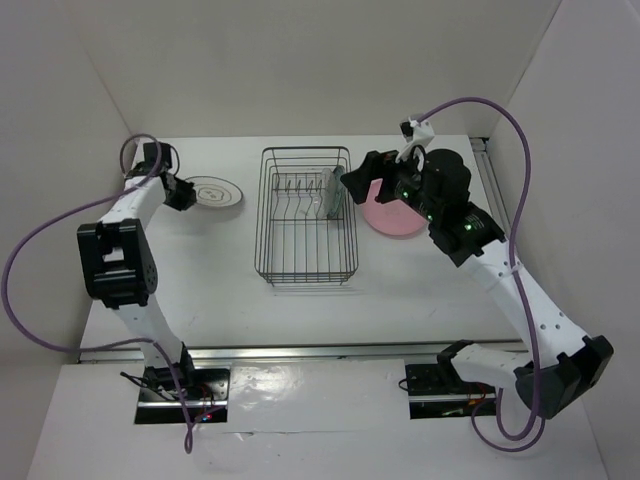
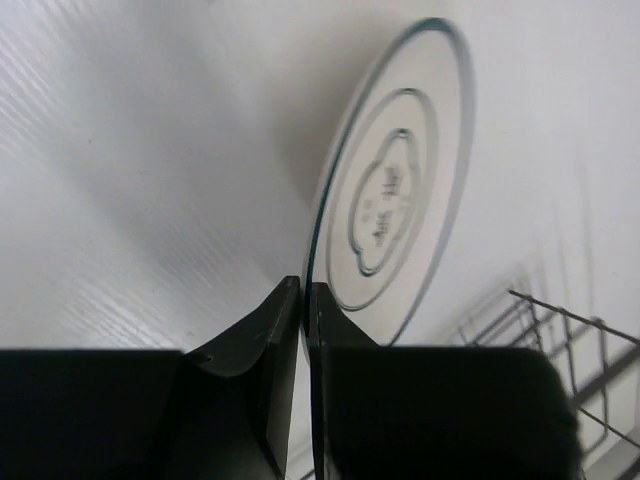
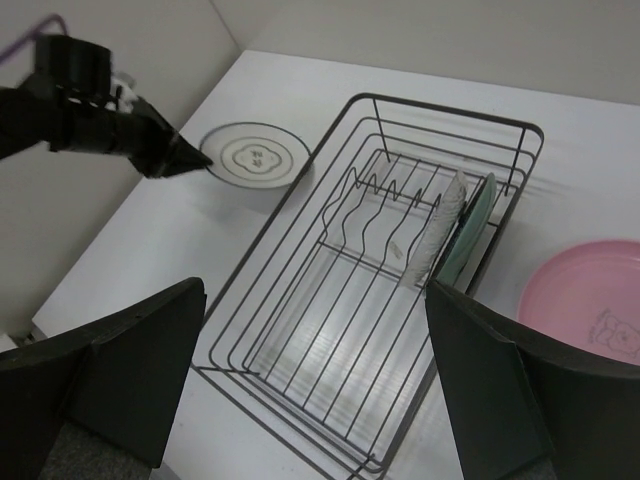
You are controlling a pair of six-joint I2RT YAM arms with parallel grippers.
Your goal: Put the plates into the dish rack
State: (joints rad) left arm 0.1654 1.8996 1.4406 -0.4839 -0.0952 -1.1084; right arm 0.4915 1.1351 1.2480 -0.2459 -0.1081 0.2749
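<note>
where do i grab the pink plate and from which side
The pink plate lies flat right of the dish rack, so only its rim offers grip: one finger over, one under, probably coming low from the right.

Rectangular black wire dish rack point(image 1: 305, 281), a plate on either side.
Left gripper point(image 1: 187, 196) touches the round white grey-ringed plate point(image 1: 218, 191); a round pink plate point(image 1: 392, 224) lies right of the rack.

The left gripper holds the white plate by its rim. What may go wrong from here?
The left gripper pinches only the thin rim of the white plate, so it may slip or swing when lifted.
The right gripper hangs open above the dish rack; the arms might collide there.
</note>
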